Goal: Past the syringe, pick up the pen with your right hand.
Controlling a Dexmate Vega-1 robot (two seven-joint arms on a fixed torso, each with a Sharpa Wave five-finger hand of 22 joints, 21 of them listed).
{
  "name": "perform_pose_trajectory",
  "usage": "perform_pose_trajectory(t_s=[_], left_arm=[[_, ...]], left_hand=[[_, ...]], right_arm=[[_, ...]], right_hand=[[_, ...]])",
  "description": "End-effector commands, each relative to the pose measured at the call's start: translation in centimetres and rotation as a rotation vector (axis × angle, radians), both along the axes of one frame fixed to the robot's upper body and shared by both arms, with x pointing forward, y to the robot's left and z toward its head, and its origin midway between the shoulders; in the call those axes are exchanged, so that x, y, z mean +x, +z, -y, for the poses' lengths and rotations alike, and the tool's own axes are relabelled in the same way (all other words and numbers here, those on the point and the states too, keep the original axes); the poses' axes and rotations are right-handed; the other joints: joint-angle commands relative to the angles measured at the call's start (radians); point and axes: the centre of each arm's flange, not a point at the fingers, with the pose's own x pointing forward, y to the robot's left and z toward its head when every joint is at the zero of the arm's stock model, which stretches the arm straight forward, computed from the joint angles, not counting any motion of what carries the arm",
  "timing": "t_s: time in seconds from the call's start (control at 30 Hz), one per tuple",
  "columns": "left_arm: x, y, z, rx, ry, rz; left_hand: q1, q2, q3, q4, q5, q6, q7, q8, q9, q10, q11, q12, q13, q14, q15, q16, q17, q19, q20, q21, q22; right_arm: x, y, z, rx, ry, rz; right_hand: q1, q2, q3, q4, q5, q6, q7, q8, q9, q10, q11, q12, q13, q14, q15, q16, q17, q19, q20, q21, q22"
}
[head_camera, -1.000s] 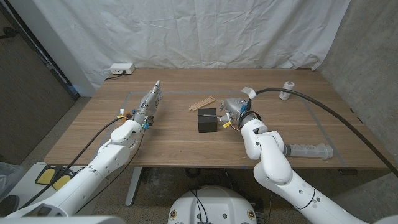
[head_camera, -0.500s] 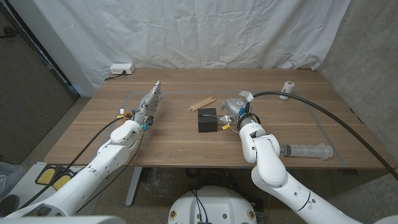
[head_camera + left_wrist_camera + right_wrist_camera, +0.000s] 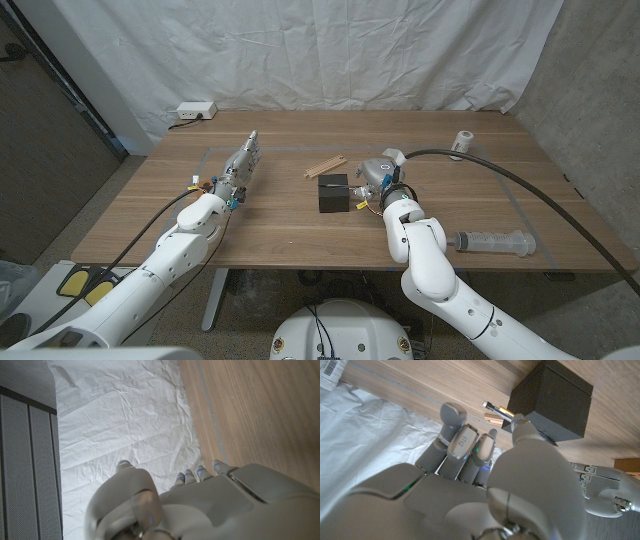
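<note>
box point(image 3: 333, 193): sitting mid-bench point(image 3: 280, 225)
sticks point(image 3: 325, 166): lying just behind box
syringe point(image 3: 494, 241): lying at right front
right hand point(image 3: 372, 177): hovering just right of box

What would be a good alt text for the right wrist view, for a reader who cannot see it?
The right hand seen from behind, its fingers reaching toward a black box on the wooden table. A pen with a silver tip pokes out beside the box, near the fingertips; whether they touch it is unclear.
</note>
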Motion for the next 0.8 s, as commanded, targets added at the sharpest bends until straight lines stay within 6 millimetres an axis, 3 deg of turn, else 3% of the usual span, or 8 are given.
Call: perform_pose_trajectory(t_s=[0.03, 0.8], left_arm=[[0.3, -0.1, -0.4, -0.008, 0.002, -0.003], [0.9, -0.4, -0.2, -0.004, 0.000, -0.017]], left_hand=[[0.013, 0.000, -0.003, -0.002, -0.001, -0.048, 0.010, 0.004, 0.003, -0.066, 0.003, 0.003, 0.004, -0.062, 0.009, -0.001, 0.002, -0.065, -0.029, 0.001, 0.003], [0.016, 0.002, -0.005, -0.002, -0.005, -0.052, 0.007, 0.002, 0.003, -0.064, 0.001, 0.004, 0.005, -0.064, 0.020, -0.001, 0.003, -0.069, -0.020, 0.001, 0.003]], right_arm=[[0.6, -0.4, -0.2, -0.010, -0.006, -0.010], [1.7, -0.6, -0.1, -0.031, -0.017, -0.027]], right_hand=[[0.006, 0.003, 0.003, -0.007, -0.002, 0.009, -0.007, -0.001, 0.001, 0.007, -0.001, 0.002, 0.003, 0.010, 0.002, 0.003, 0.003, 0.016, -0.014, -0.001, 0.005], [0.008, 0.012, 0.004, -0.007, -0.014, 0.040, -0.019, 0.008, 0.005, 0.009, 0.000, 0.002, 0.003, 0.011, 0.002, 0.003, 0.002, 0.025, -0.014, -0.025, 0.011]])
